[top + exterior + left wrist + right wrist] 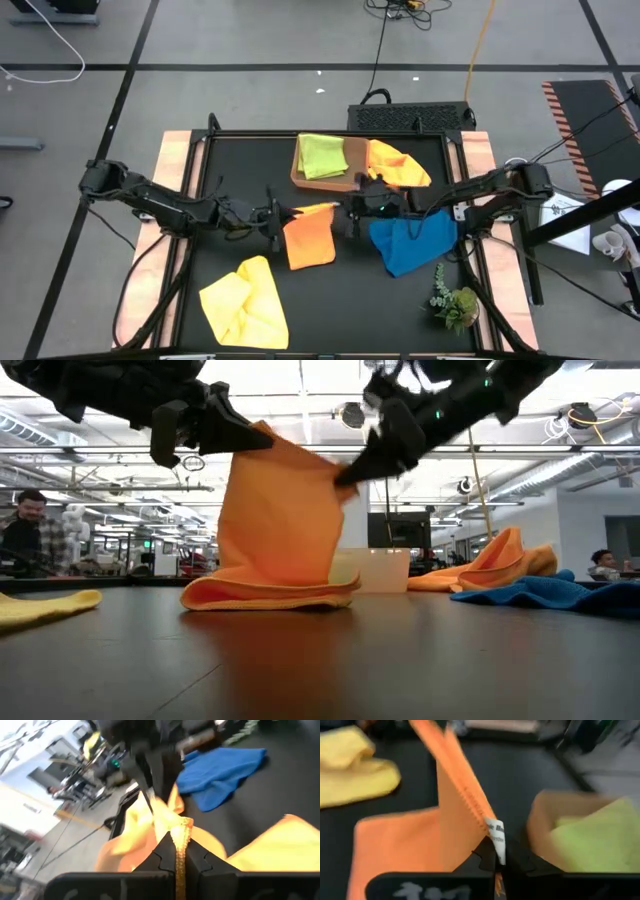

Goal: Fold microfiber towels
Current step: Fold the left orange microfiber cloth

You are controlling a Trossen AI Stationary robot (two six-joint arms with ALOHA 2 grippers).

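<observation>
orange towel (310,240): soft, stitched hem, top edge lifted and stretched mid-table, lower part bunched on the black mat | left gripper (276,214): pinching its left corner | right gripper (349,212): pinching its tagged right corner | blue towel (410,243): crumpled just right | yellow towel (246,304): front-left

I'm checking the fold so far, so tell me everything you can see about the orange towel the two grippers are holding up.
The orange towel is soft, plain cloth with a stitched hem and a white tag at one corner. It hangs mid-table, its lower part lying doubled on the black table. The left gripper and right gripper are each shut on a top corner, stretching the upper edge between them. Nothing else touches it.
</observation>
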